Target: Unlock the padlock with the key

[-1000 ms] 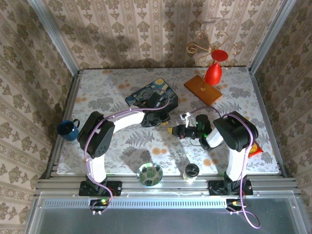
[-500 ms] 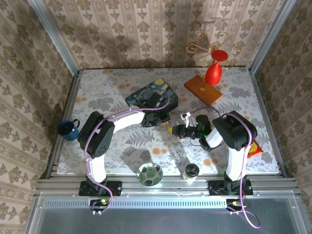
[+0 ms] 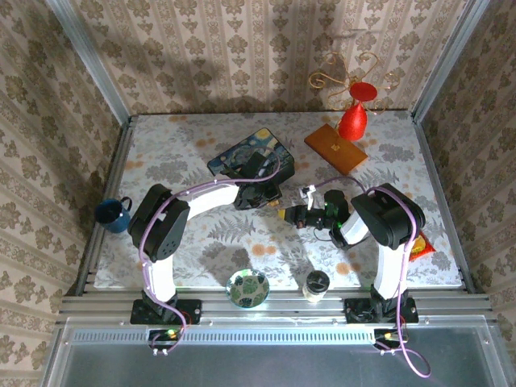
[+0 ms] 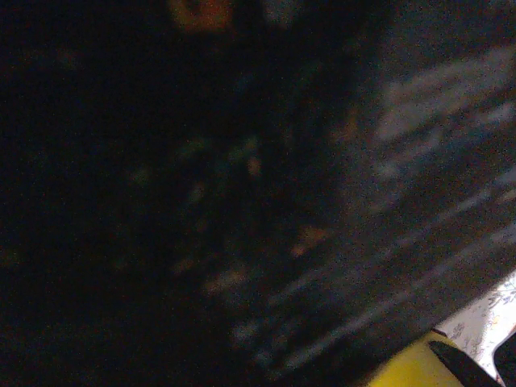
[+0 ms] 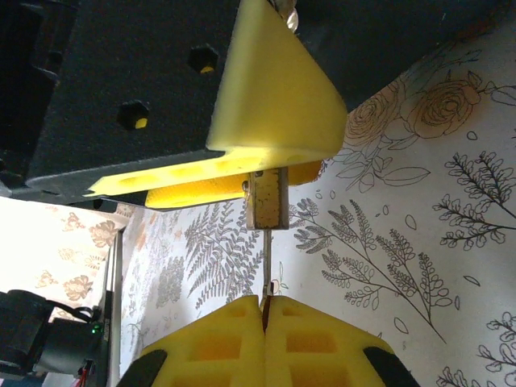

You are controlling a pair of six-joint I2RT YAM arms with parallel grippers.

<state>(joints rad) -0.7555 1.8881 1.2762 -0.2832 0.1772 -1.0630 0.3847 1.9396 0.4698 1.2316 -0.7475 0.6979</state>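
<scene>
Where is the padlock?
Right wrist view, centre: the padlock is held by the left gripper above, with the key running from it down to the right gripper.

A blue mug (image 3: pixel 113 214) stands at far left, a green bowl (image 3: pixel 247 288) and lidded cup (image 3: pixel 316 285) near each other in front.

Beige damask-papered walls (image 3: pixel 242 48) surround a floral-printed table (image 3: pixel 173 161)
</scene>
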